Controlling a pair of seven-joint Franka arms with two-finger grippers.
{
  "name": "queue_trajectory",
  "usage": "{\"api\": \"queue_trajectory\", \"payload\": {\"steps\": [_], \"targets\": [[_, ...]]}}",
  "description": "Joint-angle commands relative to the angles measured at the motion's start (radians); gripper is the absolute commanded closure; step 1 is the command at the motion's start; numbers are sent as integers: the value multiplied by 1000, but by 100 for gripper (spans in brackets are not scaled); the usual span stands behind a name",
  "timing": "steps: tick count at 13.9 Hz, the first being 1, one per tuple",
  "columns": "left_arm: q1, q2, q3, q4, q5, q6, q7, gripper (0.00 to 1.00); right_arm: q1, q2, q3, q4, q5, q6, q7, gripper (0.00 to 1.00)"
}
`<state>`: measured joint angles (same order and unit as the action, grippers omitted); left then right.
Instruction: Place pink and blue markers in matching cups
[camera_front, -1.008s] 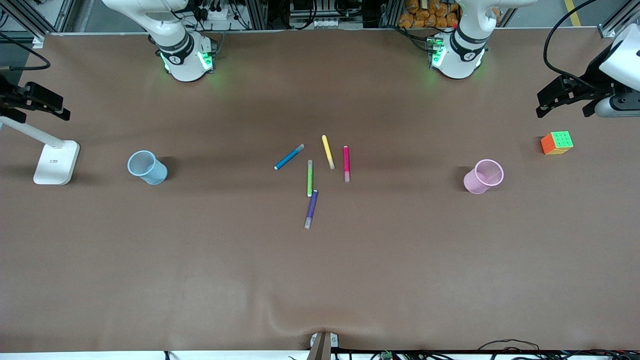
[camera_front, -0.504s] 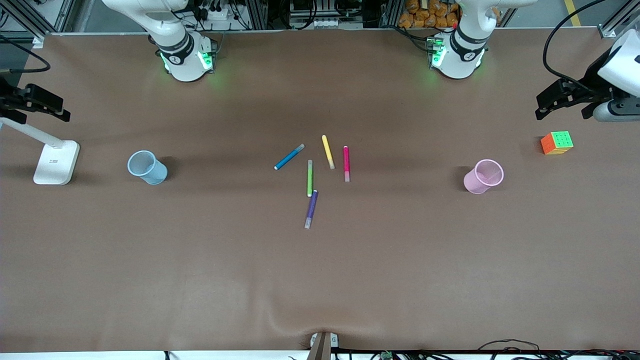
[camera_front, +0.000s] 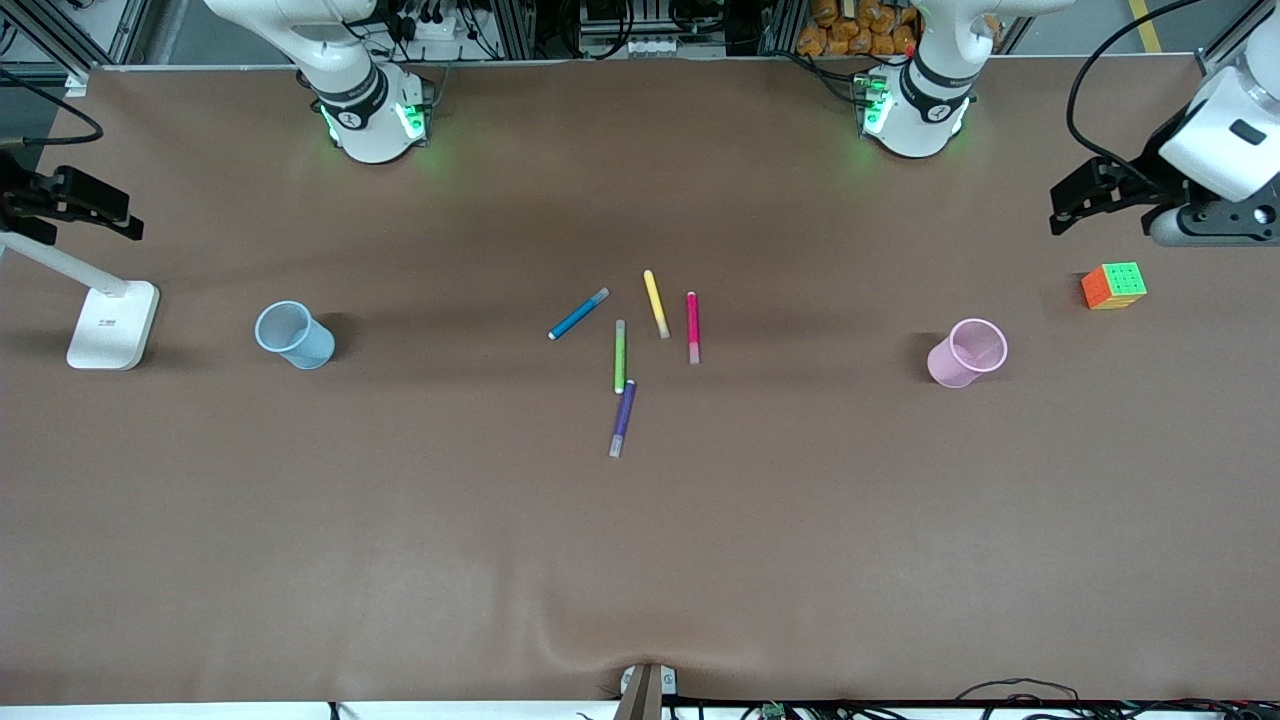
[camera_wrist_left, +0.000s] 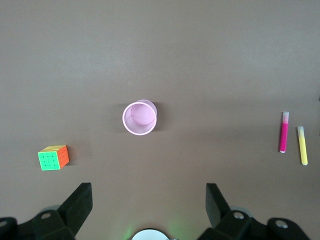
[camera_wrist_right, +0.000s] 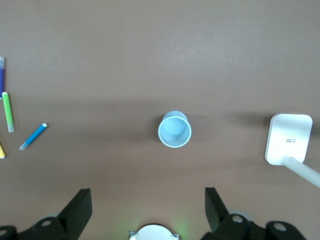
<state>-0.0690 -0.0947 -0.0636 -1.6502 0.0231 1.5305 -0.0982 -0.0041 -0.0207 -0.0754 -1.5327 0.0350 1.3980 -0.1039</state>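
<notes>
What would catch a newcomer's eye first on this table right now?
A loose cluster of five markers lies mid-table, the pink marker and blue marker among them. The blue cup stands toward the right arm's end, the pink cup toward the left arm's end, with a bright puzzle cube close to it.

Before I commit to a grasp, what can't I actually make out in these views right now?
- Dark purple marker pen: right wrist view, side slightly cut off by the frame edge.
- Slim yellow marker pen: same view, only its tip shows at the edge.
- White desk lamp: front view, head cut off by the edge.
- Bright blue marker pen: lies outside the left wrist view entirely.
</notes>
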Motion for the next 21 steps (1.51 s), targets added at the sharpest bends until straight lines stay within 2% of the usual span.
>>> {"api": "queue_trajectory", "payload": {"steps": [1, 12, 18, 21], "targets": [[0, 13, -8, 17, 20, -23, -14, 0, -1, 8, 3, 22, -12, -17, 10, 0], [-8, 93, -39, 29, 9, -15, -41, 0, 3, 28, 3, 23, -17, -37, 9, 0], [-9, 130, -45, 29, 8, -16, -40, 0, 15, 44, 2, 23, -21, -93, 12, 0], [-15, 145, -53, 62, 6, -24, -84, 0, 18, 107, 0, 22, -32, -99, 1, 0]]}}
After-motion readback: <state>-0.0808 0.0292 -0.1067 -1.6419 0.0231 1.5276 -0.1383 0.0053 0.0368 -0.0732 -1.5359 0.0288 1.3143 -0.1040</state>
